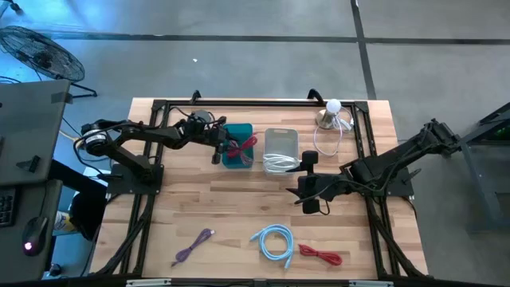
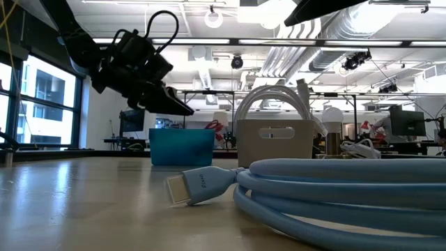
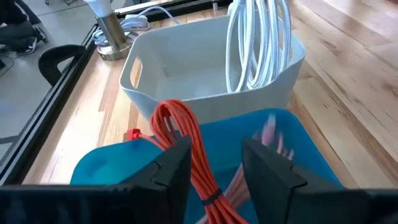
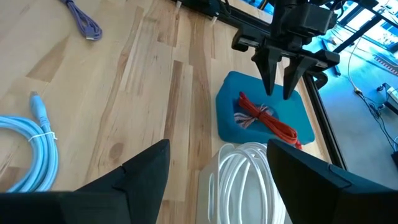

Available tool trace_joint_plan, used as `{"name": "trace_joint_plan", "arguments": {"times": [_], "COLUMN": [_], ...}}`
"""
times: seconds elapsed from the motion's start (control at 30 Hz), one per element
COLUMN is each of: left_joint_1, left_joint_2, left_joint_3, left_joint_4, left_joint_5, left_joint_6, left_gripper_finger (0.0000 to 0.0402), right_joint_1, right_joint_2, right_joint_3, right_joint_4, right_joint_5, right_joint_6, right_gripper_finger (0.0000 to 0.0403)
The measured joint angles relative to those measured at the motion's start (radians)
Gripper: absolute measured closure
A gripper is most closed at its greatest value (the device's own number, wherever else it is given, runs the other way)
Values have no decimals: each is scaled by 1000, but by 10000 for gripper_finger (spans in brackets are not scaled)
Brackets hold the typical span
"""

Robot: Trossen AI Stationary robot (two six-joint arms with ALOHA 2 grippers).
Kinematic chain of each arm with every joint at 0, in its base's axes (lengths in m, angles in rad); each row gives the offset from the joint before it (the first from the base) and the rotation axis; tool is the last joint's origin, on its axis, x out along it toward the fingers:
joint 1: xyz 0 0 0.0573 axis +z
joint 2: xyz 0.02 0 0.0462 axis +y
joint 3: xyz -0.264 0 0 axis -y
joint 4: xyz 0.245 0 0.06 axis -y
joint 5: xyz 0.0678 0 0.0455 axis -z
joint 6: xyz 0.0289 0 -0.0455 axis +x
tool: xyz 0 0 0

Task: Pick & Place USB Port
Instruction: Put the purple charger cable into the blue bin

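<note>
1. The left gripper [image 3: 214, 171] hangs with fingers parted over the blue bin [image 1: 237, 146]; the left wrist view shows a red cable [image 3: 189, 149] running between the fingers, though whether they touch it cannot be told.
2. The right wrist view adds that this red cable [image 4: 267, 118] lies bundled in the bin with the left gripper [image 4: 278, 90] pointing down above it.
3. The right gripper [image 4: 214, 168] is part open, empty, by the white bin [image 1: 280, 150] at table centre, which holds a white cable [image 1: 279, 163].
4. The high view shows the rest: a purple cable [image 1: 193, 245] at 7 o'clock, a light-blue cable [image 1: 272, 241] at 6, and a second red one [image 1: 320, 255] just right of it.
5. The low view shows the light-blue cable's plug [image 2: 198, 187] close up.
</note>
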Motion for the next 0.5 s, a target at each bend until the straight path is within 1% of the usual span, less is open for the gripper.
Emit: {"name": "trace_joint_plan", "arguments": {"times": [0.07,0.13,0.27,0.4,0.5], "left_joint_1": [0,0,-1,-8,-25], "left_joint_2": [0,-6,-44,-139,-239], "left_joint_3": [0,0,0,0,0], "left_joint_4": [4,19,73,65,-6], "left_joint_5": [16,58,169,243,236], "left_joint_6": [-5,-25,-65,-93,-108], "left_gripper_finger": [261,260,260,259,259], "right_joint_1": [0,0,0,0,0], "right_joint_2": [0,0,0,0,0], "right_joint_3": [0,0,0,0,0], "right_joint_4": [-7,-14,-22,-39,-59], "right_joint_5": [0,0,0,0,-1], "right_joint_6": [0,0,0,4,19], "right_gripper_finger": [142,142,142,142,142]}}
